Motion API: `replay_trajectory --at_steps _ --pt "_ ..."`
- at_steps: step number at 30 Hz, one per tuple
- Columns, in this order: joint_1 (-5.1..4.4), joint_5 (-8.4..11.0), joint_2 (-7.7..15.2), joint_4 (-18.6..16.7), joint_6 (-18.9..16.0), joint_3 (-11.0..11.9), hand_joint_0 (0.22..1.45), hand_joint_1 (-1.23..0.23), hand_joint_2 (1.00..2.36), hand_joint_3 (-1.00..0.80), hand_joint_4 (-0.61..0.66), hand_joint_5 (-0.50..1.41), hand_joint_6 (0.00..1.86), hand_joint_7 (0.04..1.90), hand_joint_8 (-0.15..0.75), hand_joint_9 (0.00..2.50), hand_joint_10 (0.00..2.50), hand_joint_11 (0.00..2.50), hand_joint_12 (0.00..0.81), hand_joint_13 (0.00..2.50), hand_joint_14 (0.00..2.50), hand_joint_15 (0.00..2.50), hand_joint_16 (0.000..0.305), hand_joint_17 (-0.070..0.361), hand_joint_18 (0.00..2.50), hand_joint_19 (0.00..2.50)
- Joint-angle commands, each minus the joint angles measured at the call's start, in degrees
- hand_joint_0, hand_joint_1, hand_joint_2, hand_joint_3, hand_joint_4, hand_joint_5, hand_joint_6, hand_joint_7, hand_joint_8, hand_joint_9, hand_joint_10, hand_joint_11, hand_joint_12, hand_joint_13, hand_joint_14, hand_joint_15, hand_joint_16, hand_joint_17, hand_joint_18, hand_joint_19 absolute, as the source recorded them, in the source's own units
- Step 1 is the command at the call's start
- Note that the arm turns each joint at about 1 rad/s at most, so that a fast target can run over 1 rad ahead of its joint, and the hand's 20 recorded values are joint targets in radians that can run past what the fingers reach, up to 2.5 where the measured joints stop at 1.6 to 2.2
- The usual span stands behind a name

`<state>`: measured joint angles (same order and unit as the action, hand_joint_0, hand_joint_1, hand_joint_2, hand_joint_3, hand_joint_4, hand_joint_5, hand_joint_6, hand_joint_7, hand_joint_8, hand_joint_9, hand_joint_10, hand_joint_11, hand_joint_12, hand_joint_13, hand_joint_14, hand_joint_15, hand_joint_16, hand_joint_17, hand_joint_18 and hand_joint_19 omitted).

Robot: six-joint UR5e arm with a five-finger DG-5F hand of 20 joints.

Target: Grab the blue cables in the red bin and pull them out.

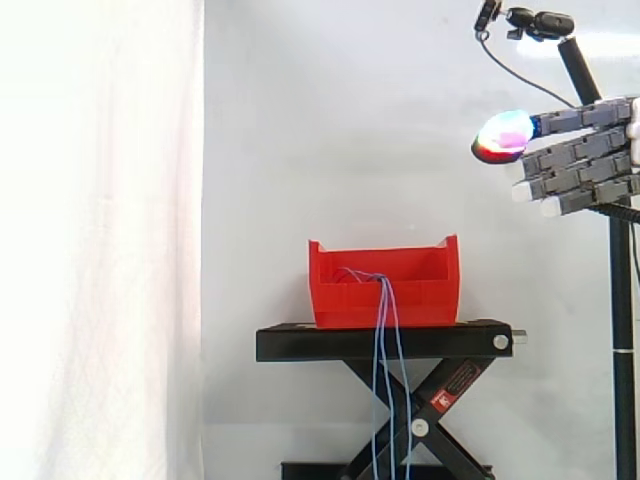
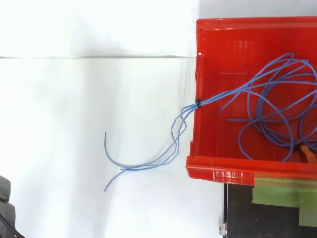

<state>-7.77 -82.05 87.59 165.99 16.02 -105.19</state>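
The red bin stands on a black lift stand. Thin blue cables lie coiled inside the bin. A tied bundle of them crosses the bin's left wall in the top view, and the loose ends trail out over the white surface. In the side view these strands hang down in front of the bin and stand. My hand hovers high up, above and to the right of the bin and well apart from it. Its fingers are straight, point left and hold nothing, and one fingertip glows.
A black pole carrying a small camera stands at the right edge behind my hand. Green tape sits on the stand below the bin. An orange piece lies in the bin's corner. A white curtain is behind.
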Motion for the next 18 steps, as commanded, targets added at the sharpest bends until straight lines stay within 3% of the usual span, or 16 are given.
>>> replay_trajectory --at_steps 1,6,10,18 --pt "-0.31 0.13 0.12 -0.05 0.02 -0.01 0.70 -0.78 1.00 -1.00 0.14 0.21 0.01 0.29 0.222 0.05 0.00 0.11 0.357 0.02 0.01 0.22 0.056 0.126 0.00 0.34" --pt "-0.31 -0.31 4.70 -0.58 -2.18 -0.01 0.70 -0.78 1.00 -1.00 0.14 0.22 0.01 0.29 0.223 0.05 0.00 0.11 0.357 0.02 0.01 0.22 0.056 0.126 0.00 0.35" --pt "-0.31 -0.31 6.45 -1.81 -2.70 -0.01 0.70 -0.78 1.00 -1.00 0.14 0.22 0.01 0.29 0.223 0.05 0.00 0.11 0.356 0.02 0.01 0.21 0.056 0.126 0.00 0.35" --pt "-0.31 -0.13 6.63 -2.25 -2.09 -0.01 0.70 -0.78 1.00 -1.00 0.14 0.22 0.01 0.29 0.223 0.05 0.00 0.12 0.357 0.02 0.01 0.22 0.056 0.125 0.00 0.36"
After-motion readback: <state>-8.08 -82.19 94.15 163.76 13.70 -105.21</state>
